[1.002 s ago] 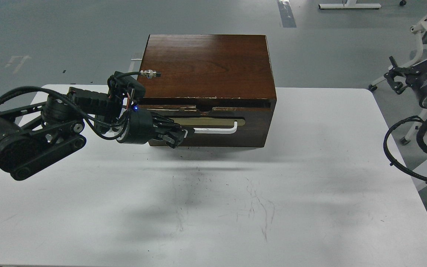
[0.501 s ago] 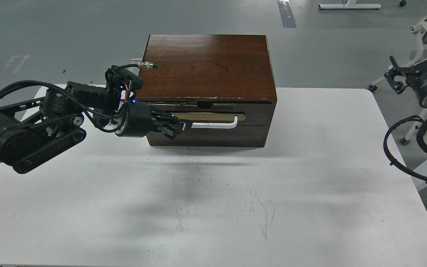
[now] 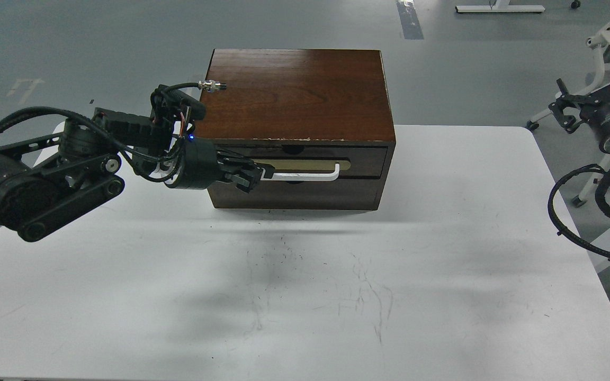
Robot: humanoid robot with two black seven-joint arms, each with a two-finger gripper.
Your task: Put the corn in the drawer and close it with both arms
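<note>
The drawer [image 3: 305,164] sits flush, or very nearly so, in the front of the dark brown box [image 3: 297,98], which stands at the middle of the far edge of the white bench [image 3: 305,296]; no pale lining shows, only a thin dark seam under the chipped top edge. The corn is not visible anywhere on the bench, and is judged to lie inside the closed drawer, though the view cannot confirm this. Across the drawer front runs a beige oval plate [image 3: 310,164] with a white bar handle [image 3: 305,176]. The left gripper [image 3: 254,177] reaches in from the bench's left edge and meets the left end of that handle; its dark fingers overlap the bar, but whether they clasp it or merely press against it cannot be told. The right gripper [image 3: 588,98] hangs beyond the bench's far right corner, well apart from the box, with its prongs spread and nothing between them. Beyond it stands a white chair base [image 3: 599,58] on the grey floor [image 3: 98,53]. The step in hand appears to be the last of the closing push. The next move, as judged, calls for letting go of the handle and drawing the left arm [image 3: 45,185] straight back toward the left edge, without dragging the drawer out again.
</note>
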